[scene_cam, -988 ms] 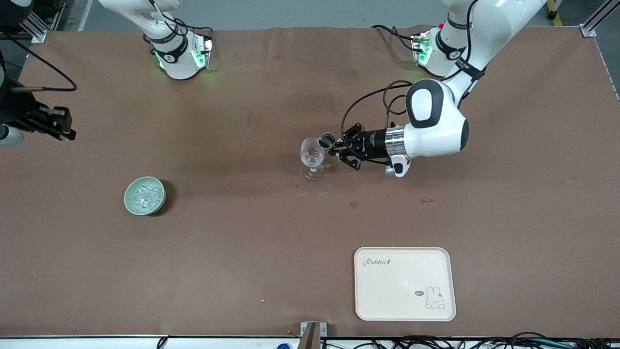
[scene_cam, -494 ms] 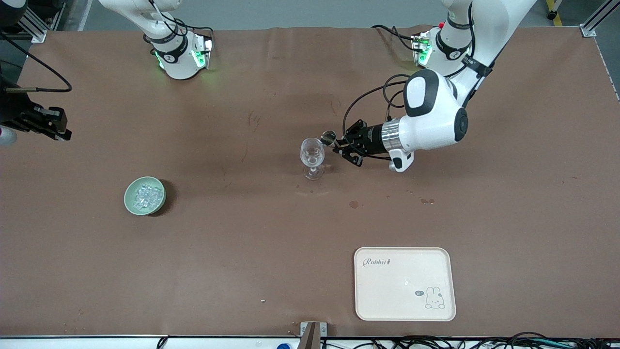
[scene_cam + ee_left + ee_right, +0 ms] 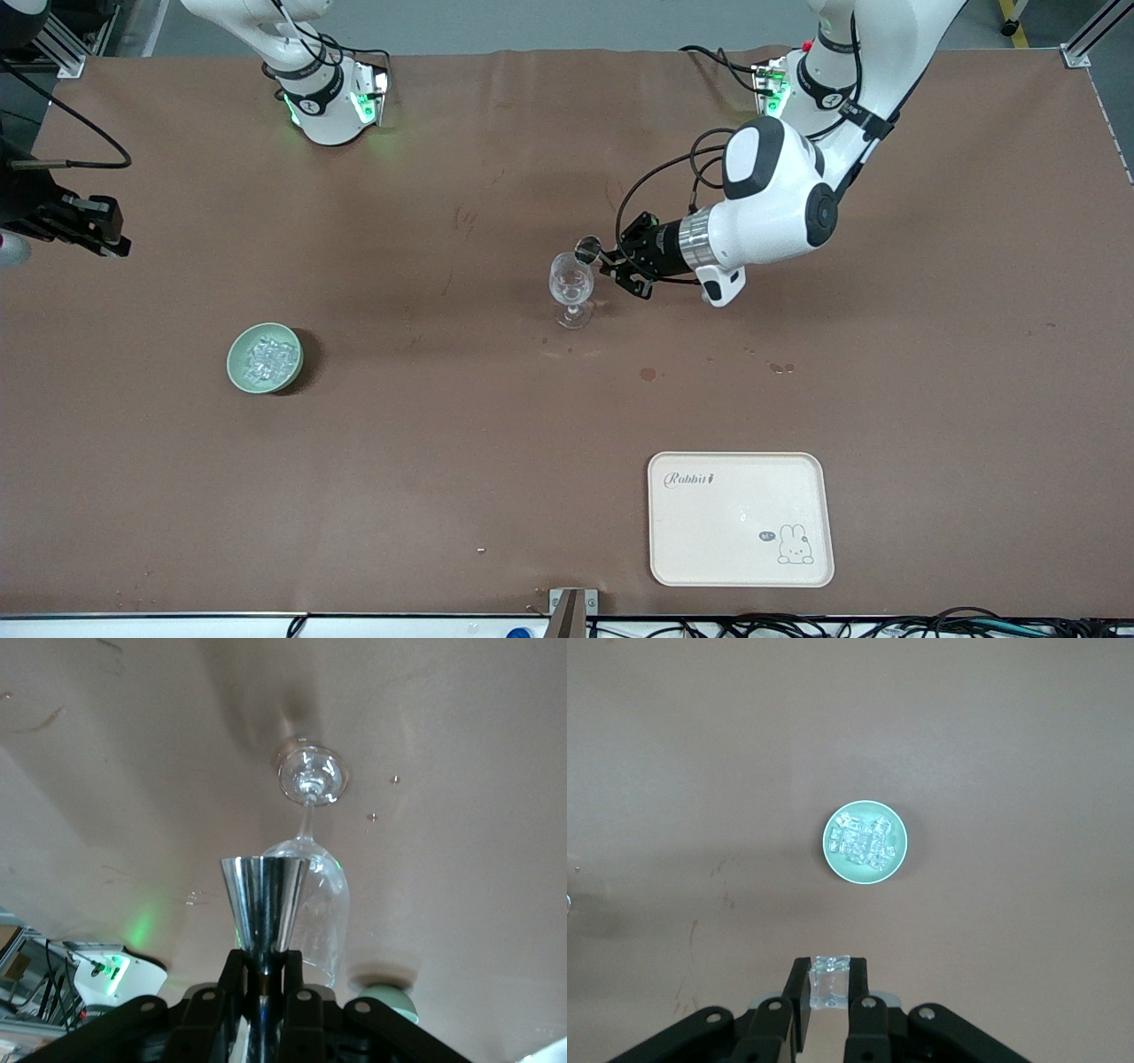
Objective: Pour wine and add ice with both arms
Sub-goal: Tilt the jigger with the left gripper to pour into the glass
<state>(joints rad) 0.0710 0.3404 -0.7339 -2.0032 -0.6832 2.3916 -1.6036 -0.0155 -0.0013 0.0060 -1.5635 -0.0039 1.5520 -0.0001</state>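
Observation:
A clear stemmed glass stands upright mid-table. My left gripper hangs beside its rim, shut on a steel jigger that lies on its side with its mouth at the rim. The left wrist view shows the jigger in front of the glass. No wine shows; the jigger's inside is hidden. My right gripper hovers at the right arm's end of the table, shut on one ice cube. Below it a green bowl holds the heap of ice, also seen in the front view as the bowl.
A cream tray with a rabbit print lies near the front edge, toward the left arm's end. Small dark drips mark the brown table cover between the glass and the tray.
The left arm has swung its wrist a little toward the glass, bringing the jigger closer over the rim. The right gripper has shifted slightly and then held still.

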